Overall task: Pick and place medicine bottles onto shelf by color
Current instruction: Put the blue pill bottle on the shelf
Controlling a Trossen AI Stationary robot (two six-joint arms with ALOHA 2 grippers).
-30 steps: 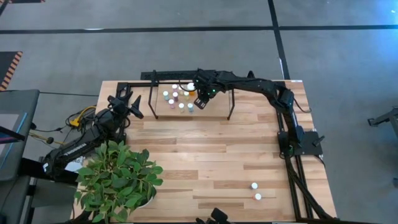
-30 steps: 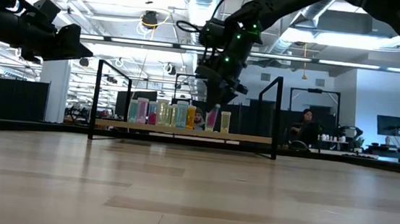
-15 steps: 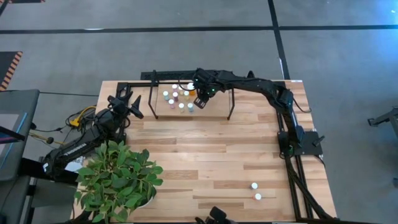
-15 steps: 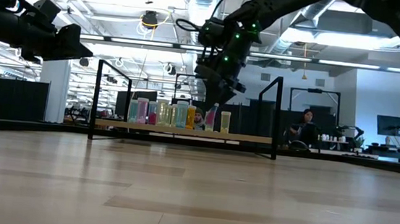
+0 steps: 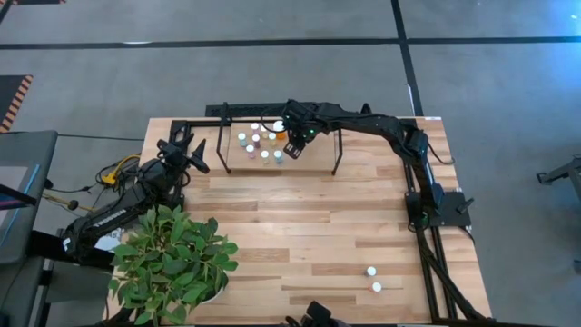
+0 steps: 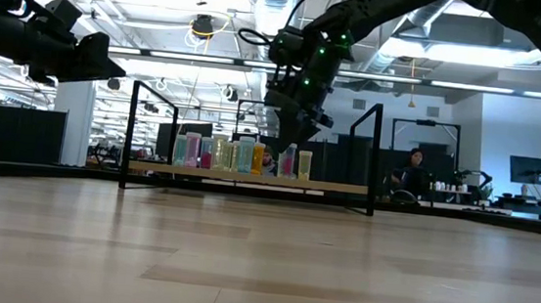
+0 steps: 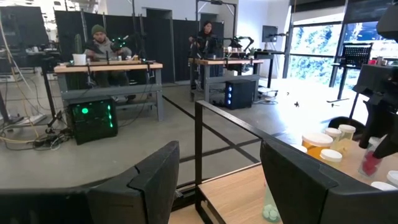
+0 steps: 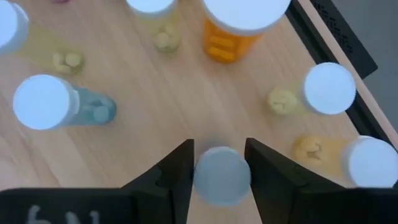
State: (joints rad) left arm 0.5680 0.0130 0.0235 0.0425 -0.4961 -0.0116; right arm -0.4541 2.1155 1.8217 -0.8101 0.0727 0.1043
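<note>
The pink bottle (image 6: 290, 160) is now sitting down on the shelf (image 6: 248, 179) board among the others. Right gripper (image 8: 217, 163) is straddling its pale cap from above, jaws beginning to part after being tighter a moment back; whether they are still pinching the cap or already clear of it, cannot tell. Looks like the release step of this placement, so this bottle is probably about done.

Around it, the rest of the medicine bottles (image 5: 259, 145) are standing in a cluster on the shelf, teal, yellowish and pink, with the larger orange bottle (image 8: 234, 28) just beyond. Two more white-capped bottles (image 5: 373, 279) are lying well apart from the rest, near the right front corner of the surface (image 5: 309, 227), still to be picked.

Right arm is reaching across from its base at the right edge, elbow bent, wrist pointing straight down over the shelf. Left gripper (image 5: 189, 150) is waiting raised beside the shelf's left end, unmoved, jaws partly apart and holding nothing. Plant (image 5: 172, 263) is sitting at the front left.
</note>
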